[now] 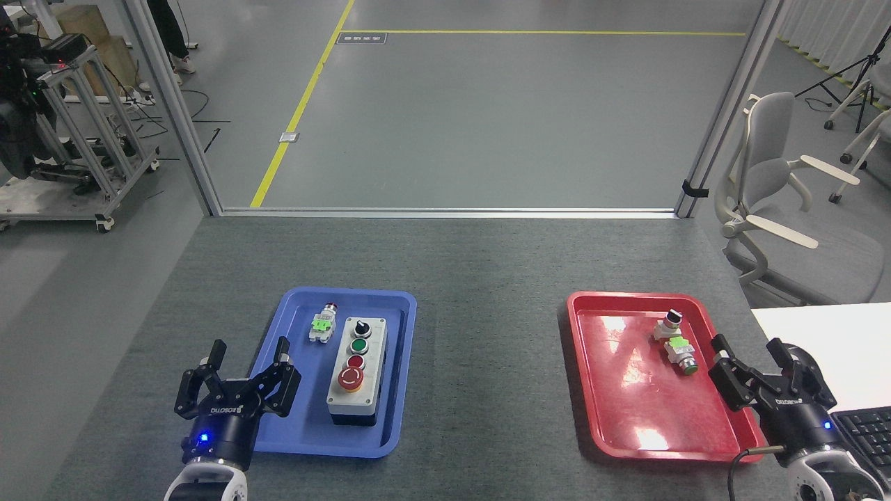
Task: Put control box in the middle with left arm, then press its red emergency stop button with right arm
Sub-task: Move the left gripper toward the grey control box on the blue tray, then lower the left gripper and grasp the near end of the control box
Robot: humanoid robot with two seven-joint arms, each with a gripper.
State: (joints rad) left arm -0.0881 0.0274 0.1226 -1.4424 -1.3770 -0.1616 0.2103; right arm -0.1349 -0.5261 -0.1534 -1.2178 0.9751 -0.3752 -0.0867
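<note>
The control box [358, 371], light grey on a dark base, lies lengthwise in the blue tray [397, 379]. Its red emergency stop button [350, 378] is the nearest of its row, below a small red button, a green button and a black knob. My left gripper [250, 349] stands open over the tray's left rim, to the left of the box and apart from it. My right gripper [750, 350] is open at the right rim of the red tray [626, 403]. The middle [487, 369], bare dark-grey tabletop, lies between the two trays.
A small white-and-green switch part [322, 324] lies in the blue tray beside the box. Two more switch parts [676, 337] lie in the red tray. A white desk with a keyboard [866, 431] adjoins the table at the right. An office chair [779, 209] stands beyond.
</note>
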